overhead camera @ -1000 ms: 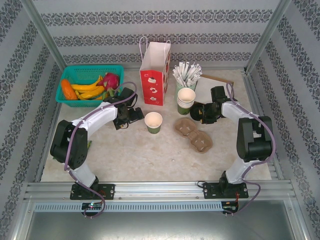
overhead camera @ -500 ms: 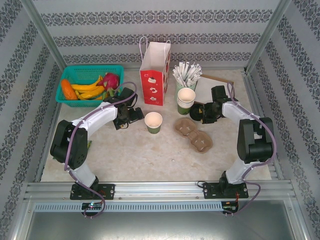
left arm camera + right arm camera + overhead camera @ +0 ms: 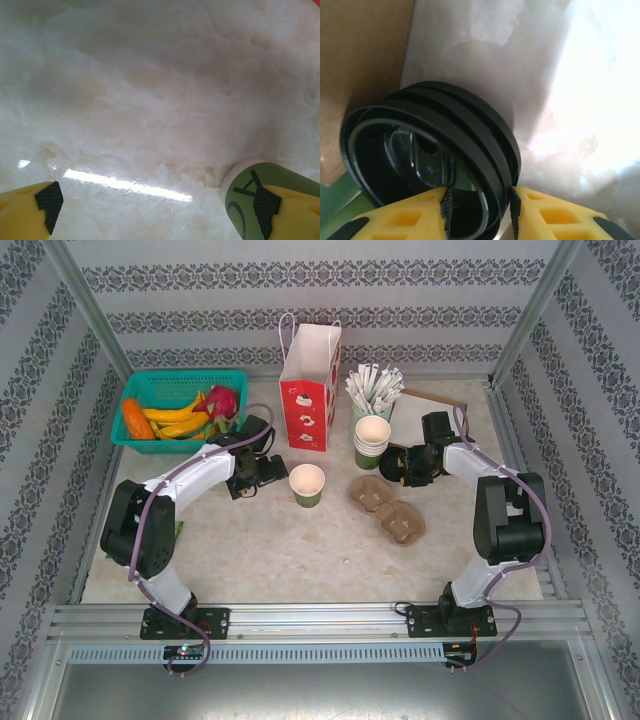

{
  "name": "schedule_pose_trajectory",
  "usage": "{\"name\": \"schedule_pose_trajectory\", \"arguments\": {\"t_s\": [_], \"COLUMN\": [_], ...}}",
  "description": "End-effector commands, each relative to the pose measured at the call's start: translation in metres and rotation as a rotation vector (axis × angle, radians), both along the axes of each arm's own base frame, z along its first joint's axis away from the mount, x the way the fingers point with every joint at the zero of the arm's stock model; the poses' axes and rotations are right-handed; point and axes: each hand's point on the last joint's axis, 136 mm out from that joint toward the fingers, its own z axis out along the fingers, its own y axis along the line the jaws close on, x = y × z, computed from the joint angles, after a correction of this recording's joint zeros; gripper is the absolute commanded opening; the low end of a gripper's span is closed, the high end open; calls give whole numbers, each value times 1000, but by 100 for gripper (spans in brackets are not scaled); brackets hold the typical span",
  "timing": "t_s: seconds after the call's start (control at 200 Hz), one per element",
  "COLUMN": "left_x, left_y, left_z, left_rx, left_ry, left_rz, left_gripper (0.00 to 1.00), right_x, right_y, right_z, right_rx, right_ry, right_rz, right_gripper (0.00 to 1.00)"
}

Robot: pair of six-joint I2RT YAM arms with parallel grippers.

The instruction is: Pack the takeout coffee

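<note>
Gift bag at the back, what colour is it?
The gift bag is white above, red with white markings below; best in top external view.

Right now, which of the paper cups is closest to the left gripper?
The single lidless green cup standing alone mid-table, just beside the left gripper; the other cups sit stacked farther right, near the straws.

Pale cream marbled desk [image 3: 300, 560]. White gift bag [image 3: 311, 355] with a red, white-figured front. Teal basket [image 3: 170, 390] of orange, yellow and pink fruit [image 3: 180, 421]. Paper cup [image 3: 307, 485], green outside, cream inside. Brown cup carrier [image 3: 387, 508]. Glossy black lids [image 3: 445, 145]. The right hand [image 3: 479, 212] has yellow fingers with black pads.
</note>
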Motion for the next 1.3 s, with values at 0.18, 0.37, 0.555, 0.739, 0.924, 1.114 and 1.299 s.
{"name": "schedule_pose_trajectory", "arguments": {"t_s": [0.18,0.37,0.555,0.739,0.924,1.114,1.299], "left_x": [-4,-5,-5,-5,2,4,6], "left_y": [-1,-1,-1,-1,-8,-5,-12], "left_z": [-1,-2,-2,0,18,31,28], "left_rx": [11,10,8,5,-40,-34,-82], "left_ry": [3,1,1,-6,-117,-182,-200], "left_rz": [-10,-6,-7,-10,-63,-77,-75], "left_gripper": [100,100,100,100,100,100,100], "right_x": [3,-2,-4,-7,-2,-1,3], "right_y": [2,-2,-3,-6,-16,-26,-9], "right_z": [2,11,16,18,26,37,35], "right_rx": [5,-11,-18,-36,-164,-379,-404], "right_ry": [-11,-32,-44,-52,-133,-191,-273], "right_rz": [5,0,5,14,154,445,795], "right_gripper": [29,22,20,14,3,0,11]}}
